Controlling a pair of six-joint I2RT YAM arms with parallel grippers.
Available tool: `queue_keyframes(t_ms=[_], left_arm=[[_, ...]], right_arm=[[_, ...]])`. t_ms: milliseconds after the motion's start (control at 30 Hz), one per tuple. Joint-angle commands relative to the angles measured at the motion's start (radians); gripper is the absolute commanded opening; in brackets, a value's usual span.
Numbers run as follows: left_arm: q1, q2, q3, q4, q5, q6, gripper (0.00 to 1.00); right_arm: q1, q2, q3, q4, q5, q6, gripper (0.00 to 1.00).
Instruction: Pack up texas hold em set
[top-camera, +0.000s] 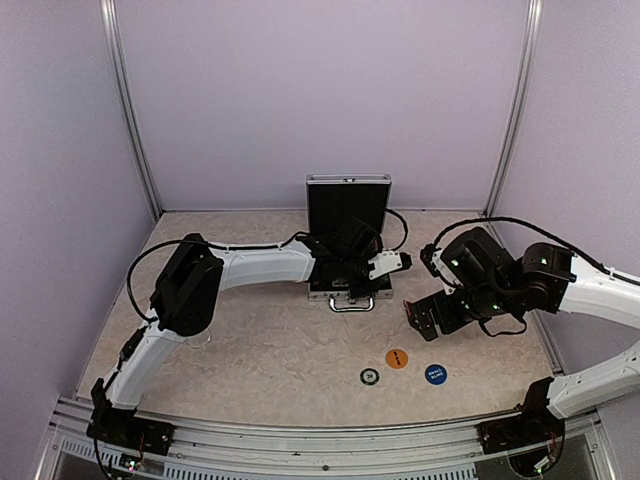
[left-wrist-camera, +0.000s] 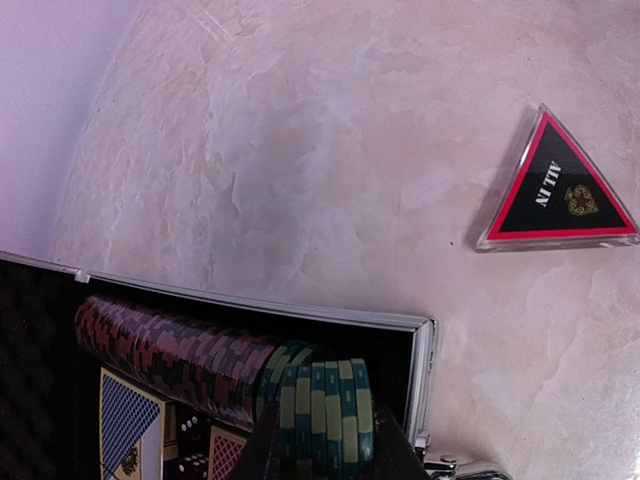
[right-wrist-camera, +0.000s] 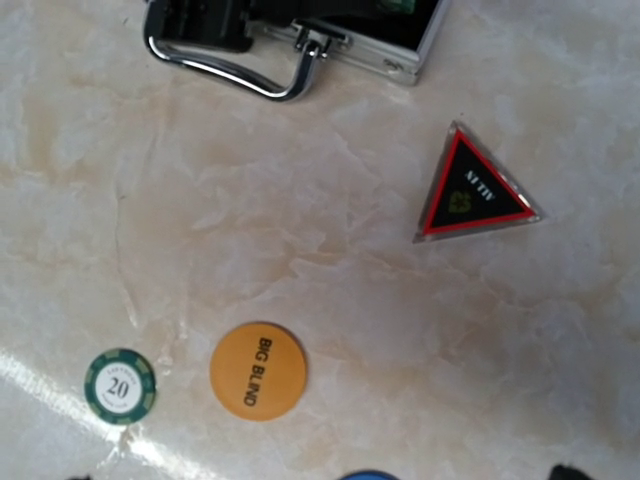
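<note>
The texas hold em set's silver case (top-camera: 347, 285) lies open at the back of the table with its lid (top-camera: 347, 205) upright. My left gripper (left-wrist-camera: 325, 432) is shut on a short stack of green and white chips (left-wrist-camera: 325, 410), held over the case's right end beside a row of red chips (left-wrist-camera: 165, 345). Card decks (left-wrist-camera: 125, 420) lie below that row. My right gripper (top-camera: 424, 318) hangs open above the table, right of the case. Under it lie the triangular marker (right-wrist-camera: 470, 190), the orange disc (right-wrist-camera: 258, 370), a green chip (right-wrist-camera: 119, 385) and the edge of the blue disc (right-wrist-camera: 375, 476).
The case handle (right-wrist-camera: 235, 75) points toward the near edge. Purple walls with metal posts (top-camera: 135, 120) close in the table on three sides. In the top view the orange disc (top-camera: 397, 358), blue disc (top-camera: 435, 374) and green chip (top-camera: 370, 376) lie in a cluster near the front.
</note>
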Motion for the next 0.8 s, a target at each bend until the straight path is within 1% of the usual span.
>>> queue_keyframes(t_ms=[0,33,100,233,500,567,667,767], left_arm=[[0.003,0.020,-0.005,0.025,-0.001,0.005,0.06],[0.003,0.022,-0.004,0.026,-0.003,0.004,0.09],[0.004,0.024,-0.005,0.029,-0.006,-0.001,0.21],[0.007,0.021,-0.005,0.032,-0.006,-0.012,0.31],[0.018,0.008,-0.007,0.040,-0.013,-0.023,0.41],[0.021,0.005,-0.007,0.054,-0.051,-0.037,0.42],[0.029,0.001,-0.009,0.078,-0.091,-0.063,0.49],[0.036,-0.001,-0.013,0.102,-0.116,-0.084,0.54]], right_arm=[[-0.008,-0.002,0.000,0.010,0.002,0.001,0.99],[-0.008,0.000,0.000,0.010,0.001,-0.002,0.99],[-0.007,0.007,0.005,0.011,0.002,-0.002,0.99],[-0.008,0.011,0.010,0.012,0.001,-0.005,0.99],[-0.008,0.013,0.015,0.009,0.000,-0.006,0.99],[-0.008,0.014,0.015,0.010,-0.001,-0.006,0.99],[-0.008,0.012,0.015,0.011,0.000,-0.005,0.99],[-0.008,0.013,0.016,0.014,-0.007,-0.005,0.99]])
